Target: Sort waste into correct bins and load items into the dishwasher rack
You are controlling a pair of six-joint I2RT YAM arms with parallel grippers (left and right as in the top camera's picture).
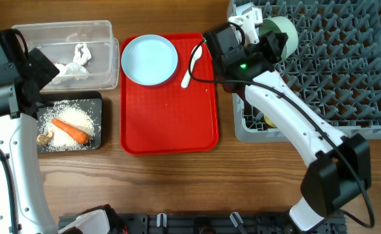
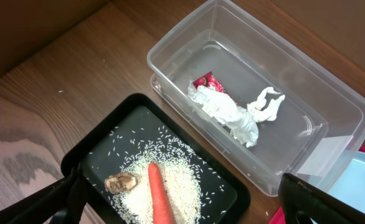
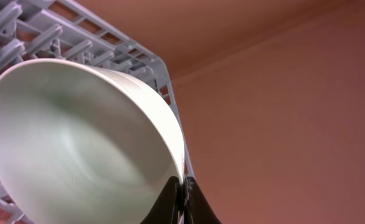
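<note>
My right gripper (image 3: 181, 190) is shut on the rim of the pale green bowl (image 3: 76, 143) and holds it on edge over the back left part of the grey dishwasher rack (image 1: 333, 58); the bowl also shows in the overhead view (image 1: 283, 34). My left gripper (image 2: 182, 205) is open and empty above the black tray (image 1: 47, 146), which holds rice (image 2: 170, 180), an orange carrot (image 2: 159, 199) and a brown scrap (image 2: 121, 183). The clear tub (image 2: 282, 81) holds white tissue (image 2: 232, 112) and a red wrapper (image 2: 206, 81). A light blue plate (image 1: 149, 59) and a white spoon (image 1: 191, 65) lie on the red tray (image 1: 171, 123).
The red tray sits between the bins at the left and the rack at the right. A yellowish item (image 1: 268, 121) shows under my right arm inside the rack's near left corner. A black fixture (image 1: 197, 224) runs along the table's front edge.
</note>
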